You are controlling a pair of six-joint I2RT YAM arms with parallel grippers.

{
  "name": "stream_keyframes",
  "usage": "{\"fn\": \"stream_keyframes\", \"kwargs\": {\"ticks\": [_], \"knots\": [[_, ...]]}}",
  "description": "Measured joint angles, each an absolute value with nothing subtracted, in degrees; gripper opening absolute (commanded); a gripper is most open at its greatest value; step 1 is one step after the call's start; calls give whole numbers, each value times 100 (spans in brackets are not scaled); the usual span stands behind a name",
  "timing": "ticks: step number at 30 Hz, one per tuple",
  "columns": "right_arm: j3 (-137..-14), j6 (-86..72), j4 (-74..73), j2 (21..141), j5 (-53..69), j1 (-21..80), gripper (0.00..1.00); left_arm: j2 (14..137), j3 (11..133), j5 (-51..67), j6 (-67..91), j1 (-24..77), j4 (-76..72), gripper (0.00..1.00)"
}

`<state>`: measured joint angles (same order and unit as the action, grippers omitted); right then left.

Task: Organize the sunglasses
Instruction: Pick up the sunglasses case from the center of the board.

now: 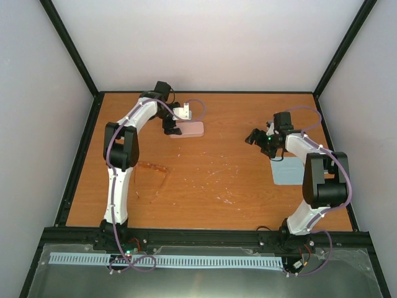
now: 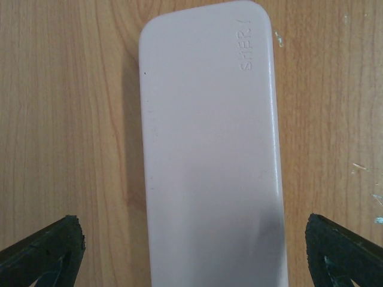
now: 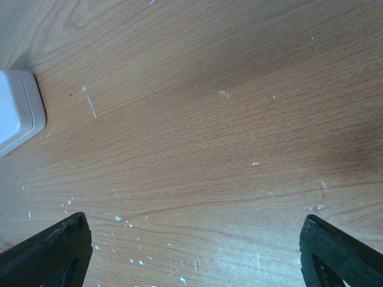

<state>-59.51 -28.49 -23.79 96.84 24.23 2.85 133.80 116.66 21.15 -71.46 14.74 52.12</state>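
On the table, jaws wide apart astride the pink case for the left gripper, wide apart over bare wood for the right gripper, and, toward the near edge just beside the left arm, well apart from both grippers yet nearer the left, the sunglasses, long axis too faint to read.

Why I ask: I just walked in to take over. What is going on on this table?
Two robot arms are meant to organize sunglasses, but nothing is held right now. The left gripper is open, its jaws spread either side of one end of the closed pink case, not clamping it. The right gripper is open over the bare table. The sunglasses lie on the table beside the left arm, and a blue cloth lies by the right arm.
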Motion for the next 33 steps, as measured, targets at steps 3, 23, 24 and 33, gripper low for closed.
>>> {"fn": "stream_keyframes", "kwargs": {"ticks": [3,23,24,33], "knots": [[-5951,-2849,-2381,9684,2423,285,92,13384,11675,2115,-7144,1474,5177,99],[-5881,-2899,-2410,9684,2425,285,91,13581,11596,2130,-7365,1474,5280,78],[-5881,-2899,-2410,9684,2425,287,91,13583,11587,2132,-7380,1474,5280,75],[-5887,-2941,-2416,9684,2449,287,91,13583,11542,2204,-7452,1474,5245,60]]}}
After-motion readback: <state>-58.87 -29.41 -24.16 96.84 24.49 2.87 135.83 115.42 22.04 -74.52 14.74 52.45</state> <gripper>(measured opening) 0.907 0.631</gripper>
